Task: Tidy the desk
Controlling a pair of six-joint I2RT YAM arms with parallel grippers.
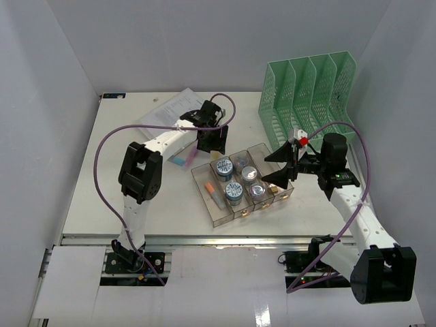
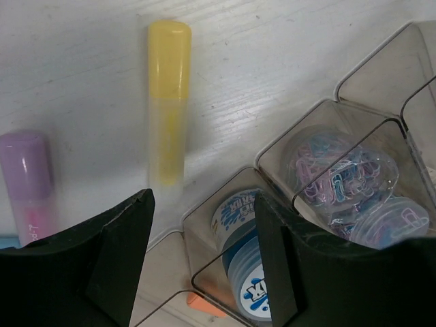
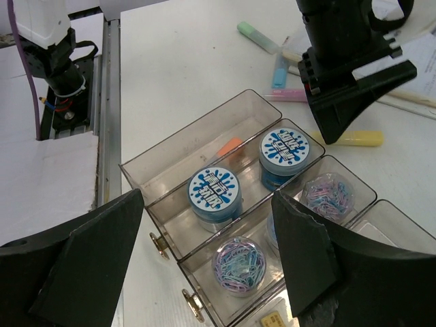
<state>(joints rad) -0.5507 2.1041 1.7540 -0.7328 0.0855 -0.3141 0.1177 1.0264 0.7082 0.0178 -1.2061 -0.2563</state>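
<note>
**Top view.** The desk (image 1: 136,204) fills most of the frame. It is wider than deep, so its long axis runs left to right. Its metal rail (image 1: 204,240) runs left to right along the lower edge. The left claw (image 1: 212,144), upper centre, and the right claw (image 1: 281,167), right of centre, hang above it on either side of the clear tray (image 1: 204,178).

**Left wrist view.** You see the white top close up, with a yellow highlighter (image 2: 168,102) lying on it at upper left. The jaws are released and empty.

**Right wrist view.** Unlike the left wrist view, this one shows the rail, at upper left. The jaws stand wide and empty above the tray.
</note>
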